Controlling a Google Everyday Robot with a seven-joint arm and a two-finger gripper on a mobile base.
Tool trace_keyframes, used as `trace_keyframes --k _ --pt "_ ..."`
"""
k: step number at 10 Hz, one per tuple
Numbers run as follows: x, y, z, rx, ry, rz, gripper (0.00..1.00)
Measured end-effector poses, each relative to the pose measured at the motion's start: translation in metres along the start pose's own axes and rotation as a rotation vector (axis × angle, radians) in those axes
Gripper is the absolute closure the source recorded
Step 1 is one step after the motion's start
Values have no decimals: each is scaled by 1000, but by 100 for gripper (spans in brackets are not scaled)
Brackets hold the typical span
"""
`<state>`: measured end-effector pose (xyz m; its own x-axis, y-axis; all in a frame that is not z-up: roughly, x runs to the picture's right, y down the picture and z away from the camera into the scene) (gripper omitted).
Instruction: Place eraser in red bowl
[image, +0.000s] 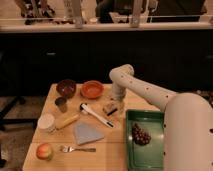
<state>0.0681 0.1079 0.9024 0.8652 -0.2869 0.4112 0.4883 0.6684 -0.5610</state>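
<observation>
The eraser (110, 109), a small block with a dark and a pale side, lies on the wooden table (115, 150) right of centre. My gripper (114, 101) hangs straight down from the white arm (145, 90), right above the eraser and at or very near it. The glossy orange-red bowl (92, 89) stands at the back of the table, a short way up and to the left of the gripper, with nothing showing in it.
A maroon-brown bowl (66, 87) stands left of the red bowl, with a dark cup (61, 104) in front of it. A white-handled tool (95, 114), a yellow object (67, 120), a white container (46, 122), a blue-grey pad (86, 133), an apple (44, 151) and a fork (77, 148) lie left. A green tray (150, 150) with grapes (140, 134) sits right.
</observation>
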Motion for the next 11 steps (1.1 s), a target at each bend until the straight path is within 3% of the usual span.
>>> trace_keyframes --k 4,7,11 --pt "3 8 25 -46 -13 6 22" --pt "0 11 26 -54 -17 3 48" --pt "-1 24 -18 -24 14 -15 91"
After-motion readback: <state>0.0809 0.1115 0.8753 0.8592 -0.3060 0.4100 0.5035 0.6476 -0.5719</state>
